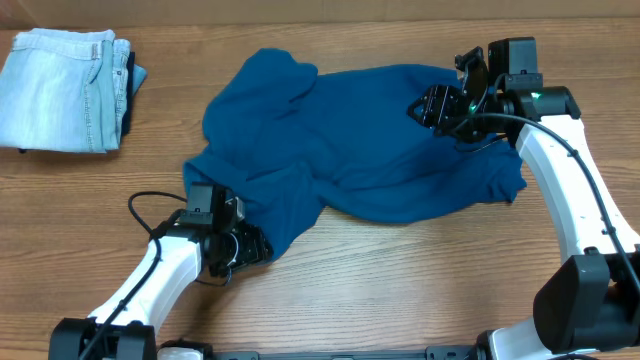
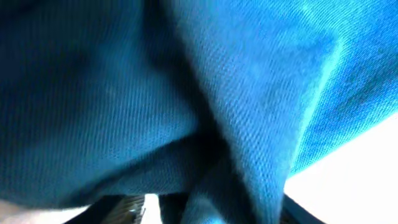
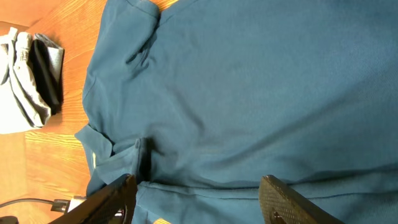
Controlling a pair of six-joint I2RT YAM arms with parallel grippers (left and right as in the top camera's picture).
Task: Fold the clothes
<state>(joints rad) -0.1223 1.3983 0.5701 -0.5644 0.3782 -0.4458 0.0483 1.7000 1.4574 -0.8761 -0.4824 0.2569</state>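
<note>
Denim comes first on your left: pale folded jeans [image 1: 60, 90] lie at the far-left corner of the table [image 1: 400, 270]. A dark item [image 1: 128, 80] is tucked against their right side, too little of it showing to say what it is. Both are well apart from the shirt [image 1: 370, 140].

Next comes your left gripper [image 1: 243, 245], low on the near side, with a black cable [image 1: 140, 205] looping off its arm. The shirt's near-left corner reaches its tip, and from overhead the fingers are visible. The left wrist view does not help. Teal knit fills it in deep folds, blurred by closeness, with only dark slivers along the bottom edge. You cannot tell whether those jaws are spread or pinching the cloth.

The shirt itself lies crumpled across the middle of the table, rumpled and partly doubled over. Its far-left part is humped up and its right edge trails toward the right arm. Collar and buttons are hard to make out. The right wrist view shows a folded seam at the lower left of the cloth.

Furthest right, your right gripper [image 1: 432, 106] hangs over the shirt's far-right part. In its wrist view the two fingers [image 3: 289, 202] stand wide apart with flat fabric lying below them and nothing pinched between.
</note>
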